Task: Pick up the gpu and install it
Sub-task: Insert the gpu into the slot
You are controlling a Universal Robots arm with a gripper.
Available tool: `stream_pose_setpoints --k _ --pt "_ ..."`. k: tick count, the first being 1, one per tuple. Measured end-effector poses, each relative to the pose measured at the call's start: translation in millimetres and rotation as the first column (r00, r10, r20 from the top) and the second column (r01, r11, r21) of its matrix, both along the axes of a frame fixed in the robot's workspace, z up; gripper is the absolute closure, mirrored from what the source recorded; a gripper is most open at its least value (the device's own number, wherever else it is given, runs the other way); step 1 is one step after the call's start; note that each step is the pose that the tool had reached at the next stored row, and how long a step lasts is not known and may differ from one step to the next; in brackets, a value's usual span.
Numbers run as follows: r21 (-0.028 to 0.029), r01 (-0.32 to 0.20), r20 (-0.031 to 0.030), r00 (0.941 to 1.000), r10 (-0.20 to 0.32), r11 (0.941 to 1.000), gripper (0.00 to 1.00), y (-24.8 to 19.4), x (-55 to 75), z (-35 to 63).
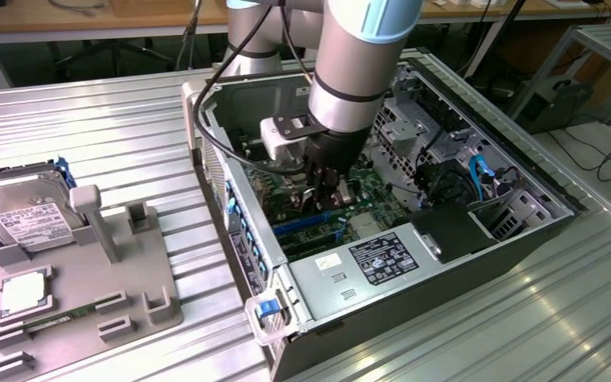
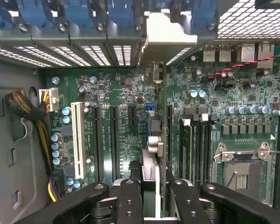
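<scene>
The gripper [image 1: 324, 193] reaches down into the open computer case [image 1: 244, 231], which lies on its side on the ribbed metal table [image 1: 93, 135], and its two dark fingers [image 2: 129, 198] are clamped on the gpu [image 2: 151, 144], pinching the thin card from both flat sides. In the wrist view the gpu shows edge-on — a dark, narrow strip with its silver bracket [image 2: 164, 33] at the far end, up against the row of blue slot clips [image 2: 84, 11] along the case's rear wall. The card stands upright over the green motherboard [image 2: 116, 121], lined up with the long dark expansion slots [image 2: 114, 140] that run beside the white slot [image 2: 77, 140]; whether its lower edge is touching a slot or just above it I cannot tell. To the other side of the card lie the memory slots [image 2: 193, 149] and the bare processor socket [image 2: 242, 170]. Inside the case, near its rear end, sits the silver power supply [image 1: 380, 259] with its dark label. Outside the case, toward the exterior view's left, a grey parts holder [image 1: 83, 278] rests on the table — a silver hard drive [image 1: 19, 213] with a white label leans in it, well apart from the case.
</scene>
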State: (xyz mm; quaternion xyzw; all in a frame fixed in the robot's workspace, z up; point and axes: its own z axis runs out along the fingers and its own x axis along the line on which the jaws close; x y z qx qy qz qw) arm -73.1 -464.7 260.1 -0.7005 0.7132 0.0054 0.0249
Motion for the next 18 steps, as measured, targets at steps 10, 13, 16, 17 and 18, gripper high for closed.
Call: stream_pose_setpoints --k 10,13,16,17,18 --pt "-0.0010 0.000 0.0000 1.0000 0.000 1.0000 0.72 0.0 -4.3 -8.2" --pt "-0.0015 0.000 0.0000 1.0000 0.000 1.0000 0.72 0.0 -6.0 -10.7" --pt "-0.0025 0.000 0.0000 1.0000 0.000 1.0000 0.72 0.0 -8.0 -15.2" --pt "-0.0025 0.000 0.0000 1.0000 0.000 1.0000 0.72 -0.1 -8.1 -15.9" --pt "-0.0026 0.000 -0.0001 1.0000 0.000 1.0000 0.72 -0.1 -8.2 -16.2"
